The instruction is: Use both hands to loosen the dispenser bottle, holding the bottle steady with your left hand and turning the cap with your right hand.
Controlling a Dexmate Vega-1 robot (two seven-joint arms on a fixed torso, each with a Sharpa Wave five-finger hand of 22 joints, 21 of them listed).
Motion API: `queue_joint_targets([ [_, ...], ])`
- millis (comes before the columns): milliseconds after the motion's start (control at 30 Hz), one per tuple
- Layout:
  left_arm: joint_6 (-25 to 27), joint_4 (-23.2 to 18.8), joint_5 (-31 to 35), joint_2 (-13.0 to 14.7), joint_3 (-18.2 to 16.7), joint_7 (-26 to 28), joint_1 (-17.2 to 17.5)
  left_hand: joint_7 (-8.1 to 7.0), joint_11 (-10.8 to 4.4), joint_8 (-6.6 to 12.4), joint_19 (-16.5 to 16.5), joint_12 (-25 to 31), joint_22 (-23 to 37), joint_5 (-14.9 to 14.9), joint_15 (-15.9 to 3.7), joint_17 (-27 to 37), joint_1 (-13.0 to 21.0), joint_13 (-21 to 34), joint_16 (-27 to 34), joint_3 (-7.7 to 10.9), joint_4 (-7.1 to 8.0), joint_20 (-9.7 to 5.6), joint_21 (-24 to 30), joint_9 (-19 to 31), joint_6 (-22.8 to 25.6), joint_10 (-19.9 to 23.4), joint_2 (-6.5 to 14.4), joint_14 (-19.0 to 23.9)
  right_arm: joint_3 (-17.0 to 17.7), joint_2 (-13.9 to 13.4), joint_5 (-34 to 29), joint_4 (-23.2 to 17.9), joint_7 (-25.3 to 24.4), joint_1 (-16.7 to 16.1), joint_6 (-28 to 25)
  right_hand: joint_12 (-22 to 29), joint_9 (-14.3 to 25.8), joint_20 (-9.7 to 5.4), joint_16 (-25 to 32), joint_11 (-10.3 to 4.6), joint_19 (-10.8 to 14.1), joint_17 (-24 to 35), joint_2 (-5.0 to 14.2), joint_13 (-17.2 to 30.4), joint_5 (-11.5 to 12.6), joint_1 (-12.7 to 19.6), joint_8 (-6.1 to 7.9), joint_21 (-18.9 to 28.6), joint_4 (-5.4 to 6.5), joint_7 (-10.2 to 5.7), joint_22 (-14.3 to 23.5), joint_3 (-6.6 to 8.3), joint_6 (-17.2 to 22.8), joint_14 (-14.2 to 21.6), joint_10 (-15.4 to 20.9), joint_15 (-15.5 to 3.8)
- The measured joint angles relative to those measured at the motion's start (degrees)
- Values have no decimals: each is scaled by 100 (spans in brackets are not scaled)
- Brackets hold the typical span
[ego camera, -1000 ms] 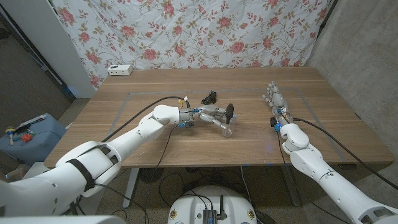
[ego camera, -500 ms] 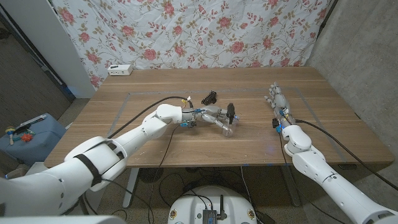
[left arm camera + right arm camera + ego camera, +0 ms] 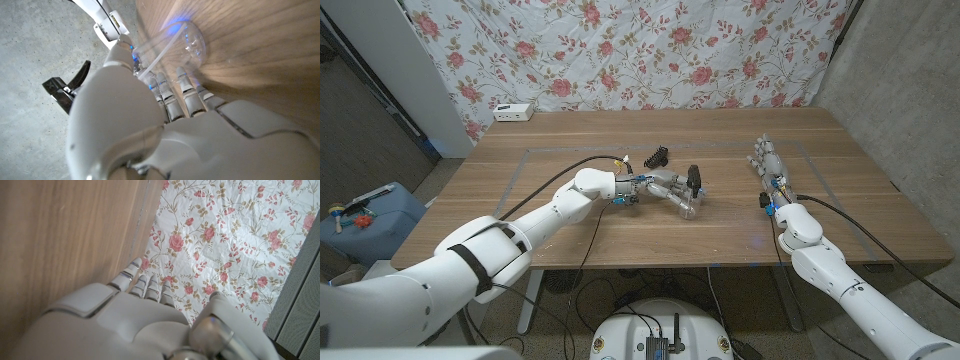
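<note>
A small clear dispenser bottle (image 3: 686, 206) stands upright on the wooden table near its middle, its black pump cap (image 3: 692, 178) on top. My left hand (image 3: 660, 186) comes in from the left and holds it around the body. In the left wrist view the fingers (image 3: 182, 92) curl over the clear bottle (image 3: 187, 42), the dip tube shows inside it, and the black pump cap (image 3: 65, 90) sticks out past the hand. My right hand (image 3: 766, 160) hovers above the table well to the right of the bottle, fingers straight, holding nothing; its back (image 3: 125, 325) shows over bare wood.
A small black object (image 3: 656, 156) lies just behind the left hand. A white box (image 3: 513, 112) sits at the table's back left. Taped lines (image 3: 530, 152) mark a rectangle on the table. A floral cloth (image 3: 650, 50) hangs behind.
The left hand and the bottle have edged slightly to the right. The right hand has stayed almost where it was.
</note>
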Motion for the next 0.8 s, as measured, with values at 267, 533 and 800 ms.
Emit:
queue_joint_targets([
  [267,-99,49,-25,-38,-66,172,60,77,10,83,219,96,0,-164,-35,47,69,111,85,23,24,-11,39,26,242,232,67,270,2,-2,0,-20,-10,-5,-1,0,0,0,0,0,0,0,0,0,0,0,0,0,0,0,0,0,0,0,0,0],
  [533,-129,-34,-33,-11,-130,361,161,48,8,138,269,105,1,-243,-56,54,121,173,129,22,24,-23,39,41,380,312,103,351,-2,-17,-18,-38,-16,7,-61,0,0,0,0,0,0,0,0,0,0,1,0,0,0,0,0,0,0,0,0,0],
  [800,-118,-219,-9,79,-173,607,238,35,40,182,284,142,1,-325,-34,78,149,230,151,21,23,-24,39,53,467,361,137,391,-37,-39,-51,-50,-9,78,-111,0,0,0,0,0,0,0,16,0,0,-15,0,0,0,0,0,0,0,0,0,0],
])
